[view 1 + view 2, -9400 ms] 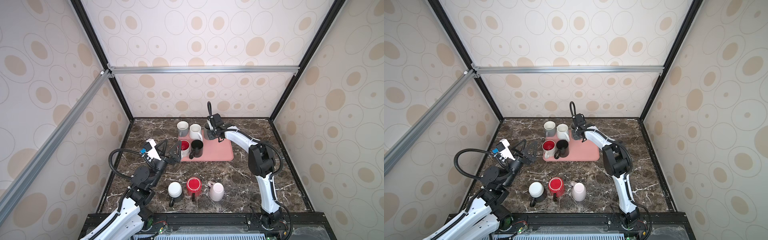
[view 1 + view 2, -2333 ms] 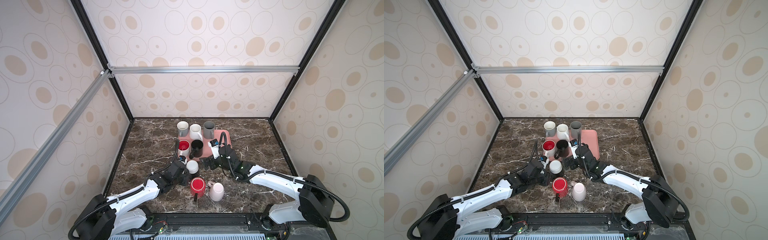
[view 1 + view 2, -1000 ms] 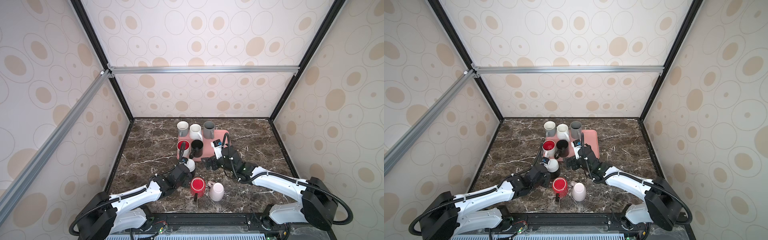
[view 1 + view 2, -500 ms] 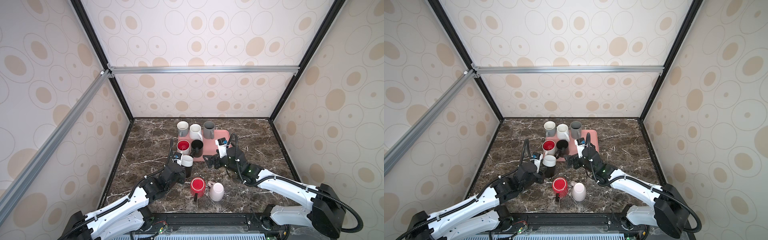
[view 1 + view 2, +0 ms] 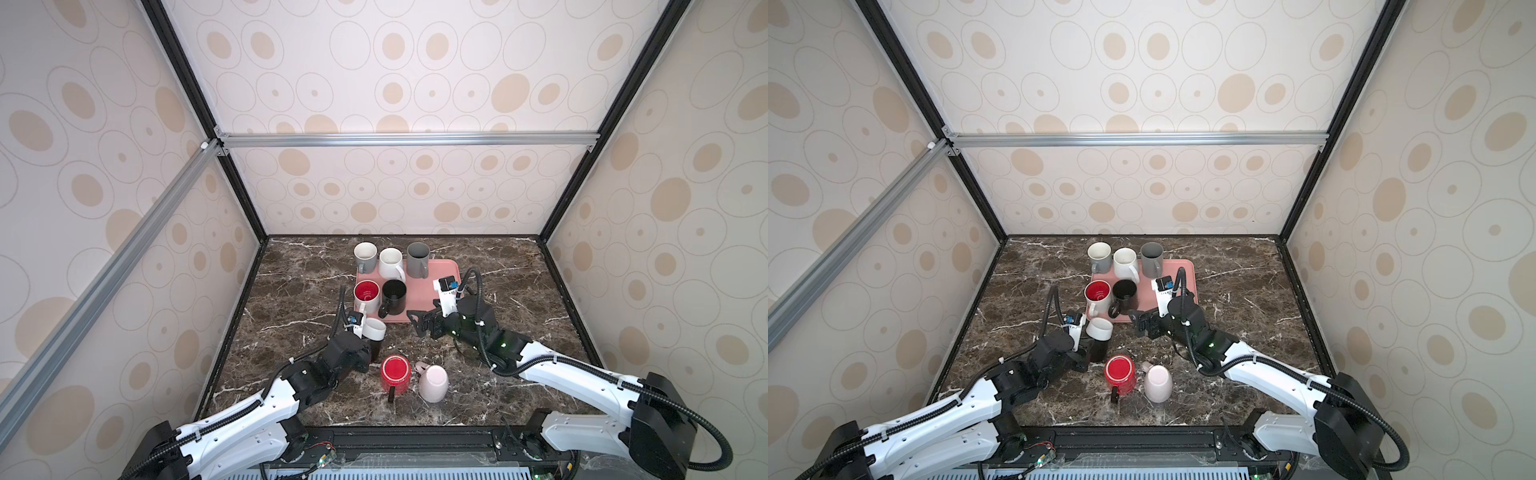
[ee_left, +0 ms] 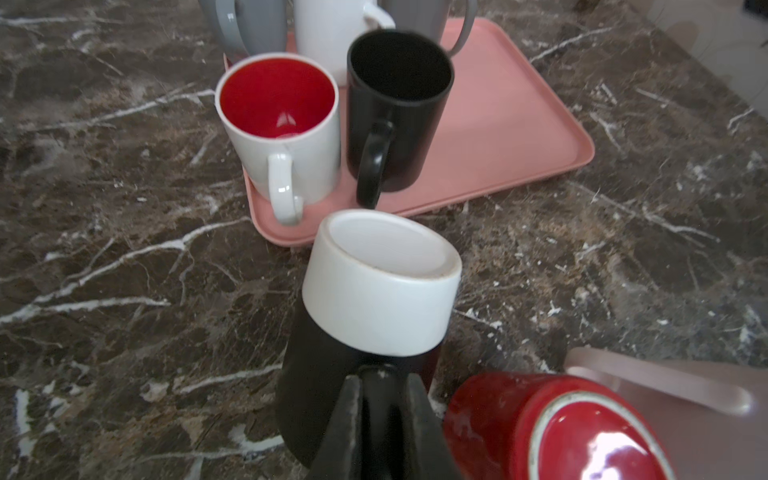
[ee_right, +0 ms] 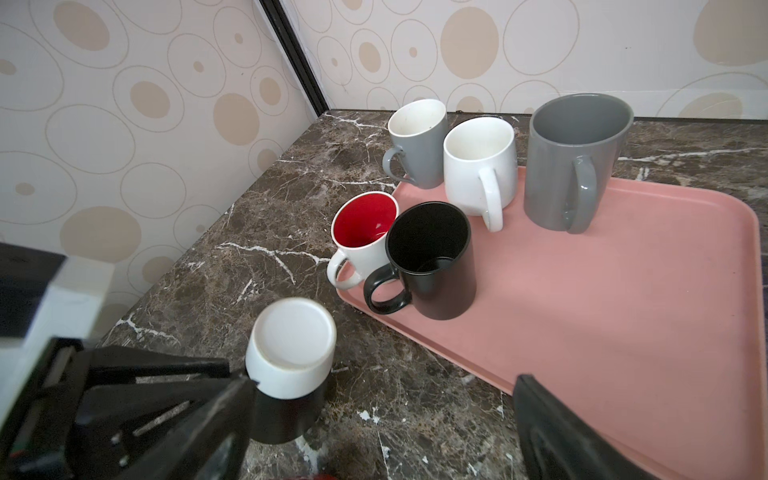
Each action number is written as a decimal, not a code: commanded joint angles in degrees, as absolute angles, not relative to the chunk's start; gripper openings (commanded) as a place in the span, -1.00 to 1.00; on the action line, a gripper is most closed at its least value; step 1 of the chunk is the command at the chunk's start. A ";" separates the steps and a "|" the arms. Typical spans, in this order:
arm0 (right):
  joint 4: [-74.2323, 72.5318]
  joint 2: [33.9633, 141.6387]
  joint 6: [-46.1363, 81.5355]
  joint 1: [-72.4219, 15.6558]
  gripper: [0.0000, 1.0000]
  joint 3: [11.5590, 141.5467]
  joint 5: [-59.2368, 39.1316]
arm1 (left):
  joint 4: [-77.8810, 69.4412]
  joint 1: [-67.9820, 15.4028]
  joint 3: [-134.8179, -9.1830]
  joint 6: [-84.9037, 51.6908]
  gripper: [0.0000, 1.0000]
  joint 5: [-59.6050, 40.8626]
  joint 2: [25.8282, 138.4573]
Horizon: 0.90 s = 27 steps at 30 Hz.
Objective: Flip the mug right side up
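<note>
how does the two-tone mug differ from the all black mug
The two-tone mug is upside down, white base up; the black mug stands upright. The two-tone mug is off the pink tray, gripped by the left gripper; the black mug sits on it, untouched. Both have black handles.

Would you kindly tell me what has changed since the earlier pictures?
The left gripper closed on the handle of the black-and-white mug and carried it from beside the red mug toward the tray, base still up. The right gripper let go of the dark grey mug on the tray and drew back, open. The red mug shifted slightly toward the pink mug, which stayed put.
</note>
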<state>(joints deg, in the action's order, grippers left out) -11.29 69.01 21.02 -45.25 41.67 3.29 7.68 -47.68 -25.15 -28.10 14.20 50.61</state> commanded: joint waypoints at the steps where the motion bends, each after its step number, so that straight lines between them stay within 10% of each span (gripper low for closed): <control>1: -11.87 68.59 21.53 -44.82 0.96 41.74 3.08 | 3.29 -47.46 -25.49 -30.59 -1.00 14.33 49.31; 19: -10.82 71.15 21.59 -44.82 0.96 43.13 0.03 | 14.19 -47.46 -26.29 -39.71 -1.00 12.74 52.70; 27: -3.71 77.04 19.54 -44.80 0.97 48.10 -7.25 | 15.15 -47.42 -29.26 -38.20 -0.13 12.58 51.26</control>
